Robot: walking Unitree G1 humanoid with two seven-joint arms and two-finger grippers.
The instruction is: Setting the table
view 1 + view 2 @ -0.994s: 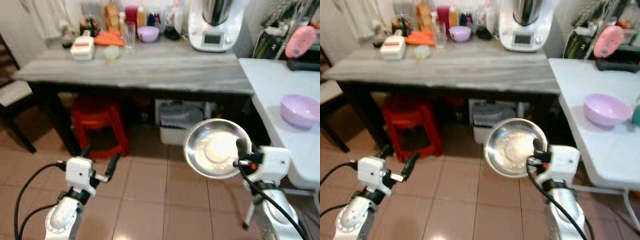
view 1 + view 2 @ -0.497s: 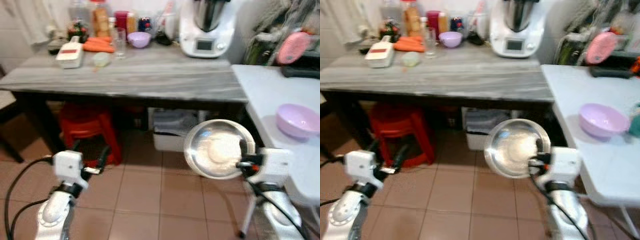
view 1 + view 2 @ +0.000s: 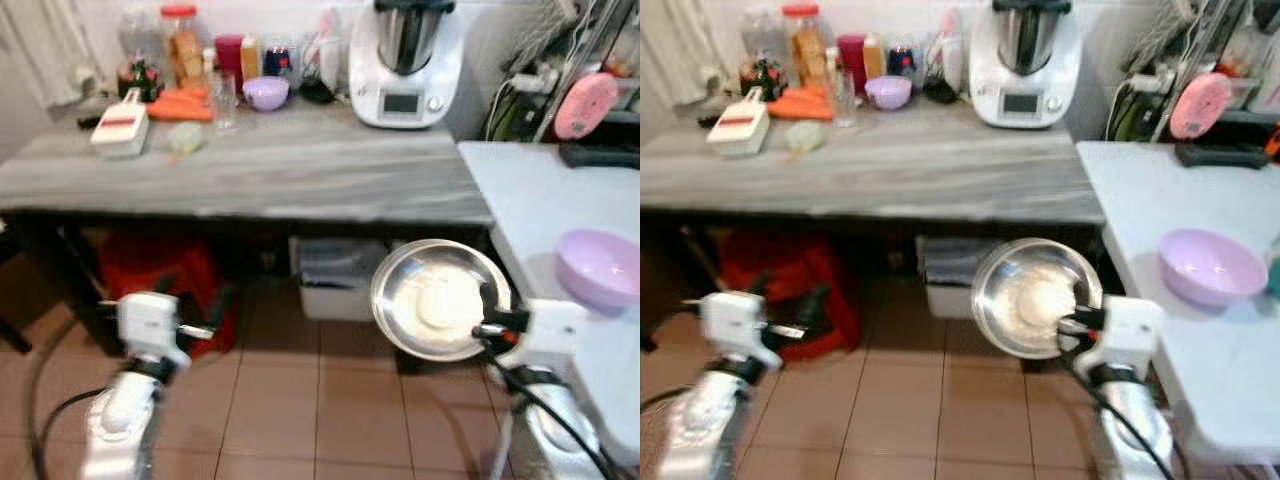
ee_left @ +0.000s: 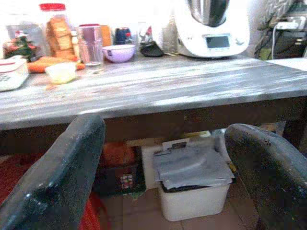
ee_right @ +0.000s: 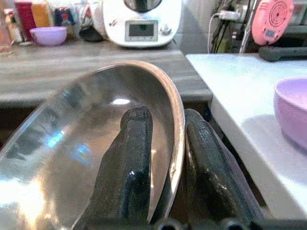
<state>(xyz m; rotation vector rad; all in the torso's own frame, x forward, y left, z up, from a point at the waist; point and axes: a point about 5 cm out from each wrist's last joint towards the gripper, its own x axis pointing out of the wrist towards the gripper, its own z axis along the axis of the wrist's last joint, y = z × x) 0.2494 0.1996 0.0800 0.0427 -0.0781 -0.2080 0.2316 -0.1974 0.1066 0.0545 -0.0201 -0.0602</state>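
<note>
A shiny steel bowl [image 3: 437, 298] hangs in the air, tilted toward me, in front of the grey wooden table [image 3: 260, 170]. My right gripper [image 3: 488, 312] is shut on its right rim; in the right wrist view one finger [image 5: 128, 158] lies inside the steel bowl [image 5: 76, 143] and the other outside. My left gripper [image 3: 198, 312] is held low at the left, open and empty, its fingers [image 4: 57, 177] wide apart. A lilac bowl [image 3: 597, 268] rests on the white table [image 3: 540, 190] at the right.
The grey table's back edge carries a white kitchen machine [image 3: 403, 55], a small lilac bowl [image 3: 265, 93], a glass [image 3: 224, 98], jars, carrots [image 3: 180, 105] and a white grater [image 3: 118, 122]. Under it stand a red stool [image 3: 160, 285] and a white bin [image 3: 335, 275]. Floor is tiled.
The camera has moved closer to the grey table and shifted, so the scene slid down and left. The right gripper keeps the steel bowl; the left gripper stays open.
</note>
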